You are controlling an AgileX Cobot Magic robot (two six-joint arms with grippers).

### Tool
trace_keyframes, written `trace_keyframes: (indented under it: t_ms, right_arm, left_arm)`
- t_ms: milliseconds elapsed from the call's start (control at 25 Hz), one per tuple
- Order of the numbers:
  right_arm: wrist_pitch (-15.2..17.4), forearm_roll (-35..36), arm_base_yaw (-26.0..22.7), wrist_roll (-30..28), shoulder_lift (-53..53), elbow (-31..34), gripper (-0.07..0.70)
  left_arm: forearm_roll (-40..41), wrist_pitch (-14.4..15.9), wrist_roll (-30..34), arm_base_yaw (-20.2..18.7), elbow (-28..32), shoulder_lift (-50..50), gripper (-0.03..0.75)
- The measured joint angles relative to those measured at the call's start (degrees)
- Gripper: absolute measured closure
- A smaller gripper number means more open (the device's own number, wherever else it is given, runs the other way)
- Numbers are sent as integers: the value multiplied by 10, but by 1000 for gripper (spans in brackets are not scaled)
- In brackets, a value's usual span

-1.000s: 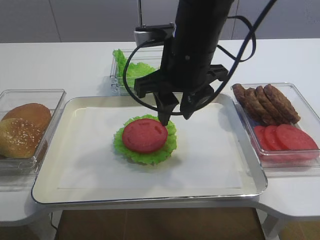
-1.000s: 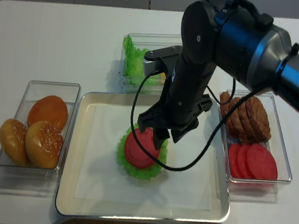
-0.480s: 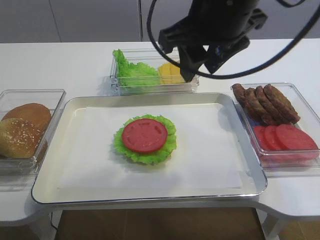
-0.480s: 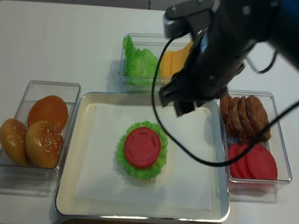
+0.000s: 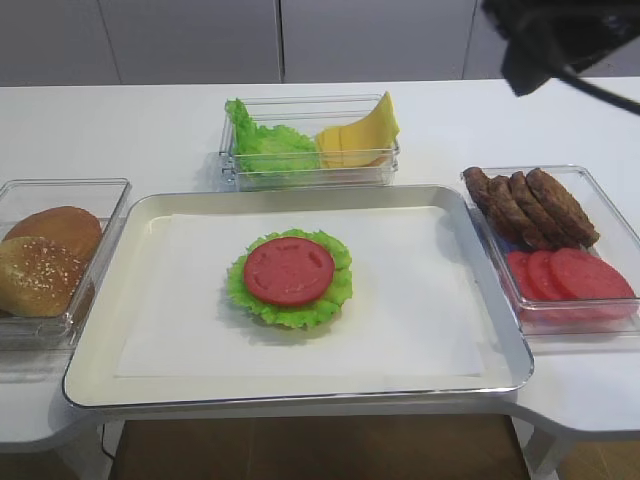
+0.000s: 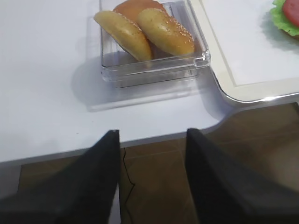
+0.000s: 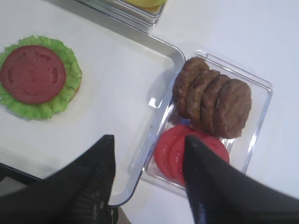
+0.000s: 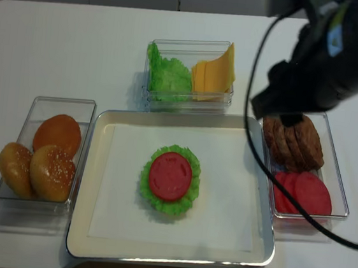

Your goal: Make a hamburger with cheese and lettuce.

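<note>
I have the right gripper [image 7: 147, 179] up high with its jaws spread wide and nothing between them, hanging over the seam where the tray [image 5: 95, 385] meets the box of patties [image 7: 212, 100] and tomato slices [image 7: 180, 151]. The burger [image 5: 290, 277], lettuce topped by a tomato disc, lies on the tray to the gripper's left, well apart. The cheese [image 5: 362, 138] stands on edge in the far box, beside the lettuce [image 5: 262, 148]; from the gripper that box lies ahead and to the left, only its corner showing in the wrist view. The slices lean with their flat faces along the box's length, so I judge a pinch across the thin edge is what the next reach needs. The left gripper [image 6: 152, 175], also spread and empty, sits off the table's near edge by the buns [image 6: 145, 30], farther from the cheese; the right arm is the nearer one.
</note>
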Motion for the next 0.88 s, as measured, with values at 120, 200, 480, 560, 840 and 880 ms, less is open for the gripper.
trace_keyframes:
  t_ms: [120,200,480,560,840,880]
  right_arm:
    - [1,-6,0,22,-68,34,259]
    - [3,-6,-1,34,-114,56,259]
    - [8,-6,-104,45,-275,125,260]
    - [10,-6,-137,45,-321,148,260]
    - [14,16,-228,44,-463,256,260]
    - [14,23,-240,39,-479,273,260]
  left_arm:
    - [0,0,0,0,0,0,373]
    - [0,0,0,0,0,0,373]
    - [0,0,0,0,0,0,373]
    - [0,0,0,0,0,0,373]
    - [0,0,0,0,0,0,373]
    - [0,0,0,0,0,0,373]
